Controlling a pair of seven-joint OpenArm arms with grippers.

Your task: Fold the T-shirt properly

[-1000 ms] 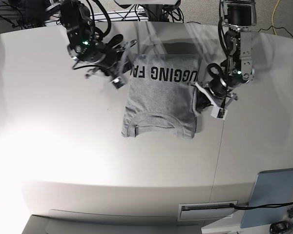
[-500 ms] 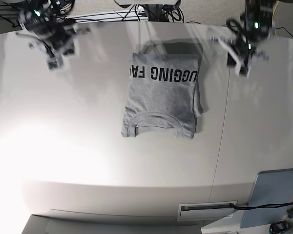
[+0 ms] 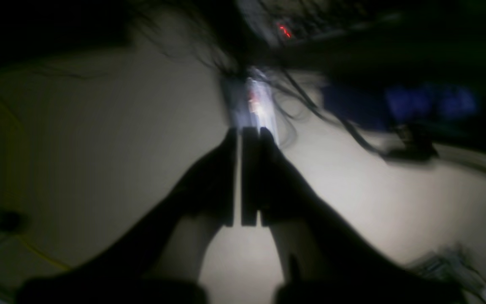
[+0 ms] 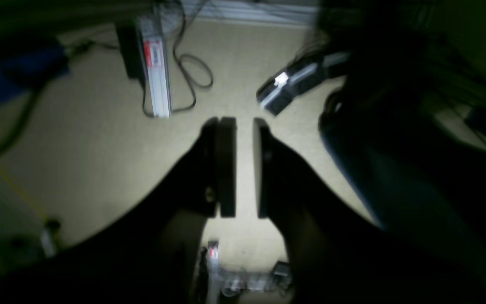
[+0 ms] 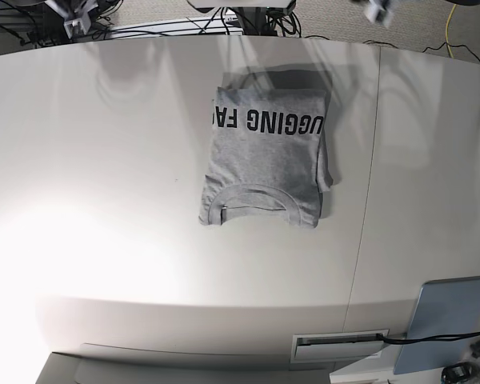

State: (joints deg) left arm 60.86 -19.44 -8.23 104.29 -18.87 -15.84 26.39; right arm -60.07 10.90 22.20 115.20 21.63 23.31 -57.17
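The T-shirt [image 5: 264, 156] lies folded into a compact grey rectangle in the middle of the table [image 5: 104, 160], its collar toward the near edge and black lettering across its far half. Both arms are pulled back beyond the far edge. Only a blurred tip of my left gripper [image 5: 378, 10] shows at the top right, and a tip of my right gripper [image 5: 78, 16] at the top left. In the left wrist view my left gripper [image 3: 245, 131] hangs over the floor, its jaws together but for a thin slit. My right gripper [image 4: 243, 120] holds nothing, with a narrow gap between its fingers.
A grey-blue flat panel [image 5: 446, 320] leans at the near right corner, beside a slotted white fitting [image 5: 340, 346]. A seam runs down the table's right part. Below the wrist cameras, the floor carries a power strip [image 4: 154, 63] and cables.
Both arms have swung away from the shirt's sides, up and back past the far edge, to the frame's top corners. The folded shirt has not moved.
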